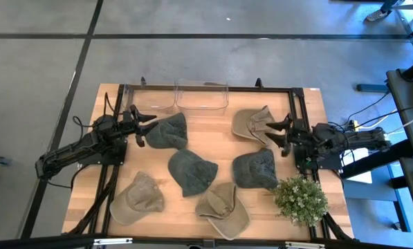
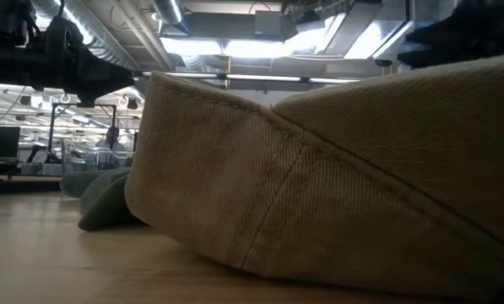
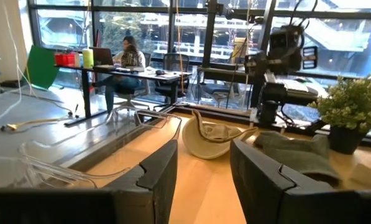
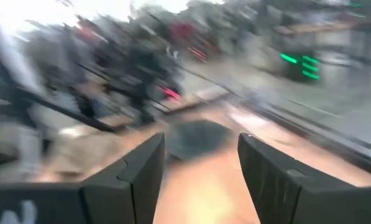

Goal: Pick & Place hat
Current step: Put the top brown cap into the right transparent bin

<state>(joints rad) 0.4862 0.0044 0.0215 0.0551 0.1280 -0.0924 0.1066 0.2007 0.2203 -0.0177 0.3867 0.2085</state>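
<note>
Between the left gripper's [image 1: 142,126] parted fingers [image 3: 154,177] nothing is held — it hangs at the table's [image 1: 213,211] left side, just beside a dark green hat [image 1: 168,131], pointing level well above the table. The right gripper [image 1: 274,131], fingers also apart and empty, sits at the right between a tan hat [image 1: 251,123] and another green hat [image 1: 256,169]. Six hats lie loose on the wood, and the two clear bins [image 1: 201,97] at the far edge — likely their destination — have none inside.

Overhead view evenly lit; low view backlit by glaring ceiling lights [image 2: 235,46] at 12 o'clock; right wrist view heavily motion-blurred; left wrist daylight-bright.
</note>
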